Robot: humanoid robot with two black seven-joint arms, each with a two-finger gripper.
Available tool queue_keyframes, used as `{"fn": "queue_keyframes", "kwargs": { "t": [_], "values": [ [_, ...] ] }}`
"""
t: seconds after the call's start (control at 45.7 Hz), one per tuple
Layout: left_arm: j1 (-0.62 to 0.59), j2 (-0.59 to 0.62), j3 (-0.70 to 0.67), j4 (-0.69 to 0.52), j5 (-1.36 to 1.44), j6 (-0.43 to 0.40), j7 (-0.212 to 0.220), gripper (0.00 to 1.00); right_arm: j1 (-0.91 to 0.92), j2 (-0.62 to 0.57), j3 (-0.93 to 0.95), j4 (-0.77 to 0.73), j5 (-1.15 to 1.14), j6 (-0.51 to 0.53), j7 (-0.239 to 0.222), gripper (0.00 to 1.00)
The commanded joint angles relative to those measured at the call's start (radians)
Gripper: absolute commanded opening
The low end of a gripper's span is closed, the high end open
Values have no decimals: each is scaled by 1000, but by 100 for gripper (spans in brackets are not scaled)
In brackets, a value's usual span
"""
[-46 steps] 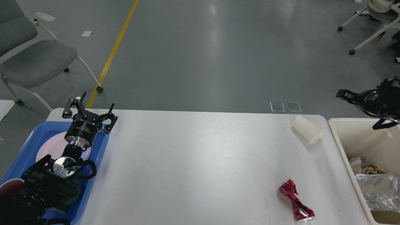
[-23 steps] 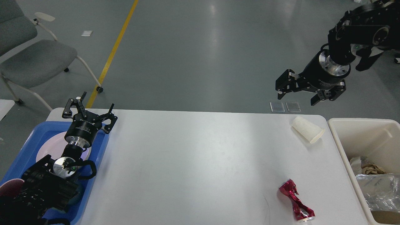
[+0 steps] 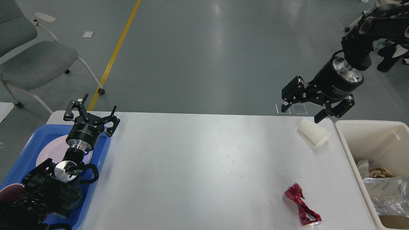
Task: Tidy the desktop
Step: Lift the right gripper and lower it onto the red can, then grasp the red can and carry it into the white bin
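Observation:
The white desktop fills the middle of the head view. A white paper cup lies on its side near the far right corner. A crushed red can lies at the front right. My right gripper hangs open high above and behind the cup, holding nothing. Over the far end of the blue tray at the left, my left gripper is open and empty.
A cream bin with crumpled paper and plastic stands against the desktop's right edge. The blue tray holds a white plate and a dark red bowl. A grey chair stands far left on the floor.
My right arm swung in from the right edge and rose as it moved toward the paper cup, gripper open. The left arm, cup and can have not moved.

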Motion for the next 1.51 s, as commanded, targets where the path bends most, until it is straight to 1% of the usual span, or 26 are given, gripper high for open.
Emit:
{"fn": "queue_keyframes", "kwargs": {
  "t": [0.0,0.066,0.153,0.306,0.438,0.613,0.678,0.788,0.853,0.985,1.028,1.072,1.138,1.182,1.247,1.291,1.4,1.422,1.488],
  "values": [
    [0,0,0,1,0,0,0,96,-103,-8,-2,2,-17,-26,2,100],
    [0,0,0,0,0,0,0,96,-177,4,-2,2,-48,-33,2,100],
    [0,0,0,0,0,0,0,96,-277,33,4,0,-155,-59,0,100],
    [0,0,1,0,0,0,0,96,-450,120,27,1,-302,-188,0,100],
    [0,0,1,0,0,-1,0,96,-508,180,45,0,-399,-248,2,100],
    [0,0,1,0,0,-1,0,96,-577,194,51,-12,-497,-291,0,100],
    [0,0,1,0,0,0,0,96,-600,202,50,-14,-506,-297,0,100],
    [0,0,1,0,0,-1,0,96,-648,203,51,-58,-508,-311,0,100],
    [0,0,1,0,0,-1,0,96,-676,203,50,-80,-506,-345,0,100],
    [0,0,1,0,0,-1,0,96,-680,203,53,-75,-506,-420,2,97],
    [0,0,1,0,0,-1,0,96,-682,203,51,-75,-506,-443,2,91],
    [0,0,0,1,0,-1,0,96,-686,203,51,-75,-510,-464,2,83],
    [0,0,0,1,0,-1,0,96,-686,203,50,-75,-539,-498,3,73],
    [0,0,1,0,0,-1,0,96,-682,203,51,-71,-574,-517,5,59],
    [0,0,0,0,0,-1,0,96,-685,203,51,-71,-612,-517,3,33],
    [0,0,0,0,0,-1,0,96,-682,203,51,-71,-617,-517,3,22],
    [0,0,0,0,0,-1,0,96,-674,202,54,-68,-615,-518,5,2],
    [0,0,0,0,0,-1,0,96,-673,200,54,-68,-615,-520,5,0],
    [0,0,1,0,0,-1,0,96,-660,196,56,-64,-615,-523,6,0]
  ]
}}
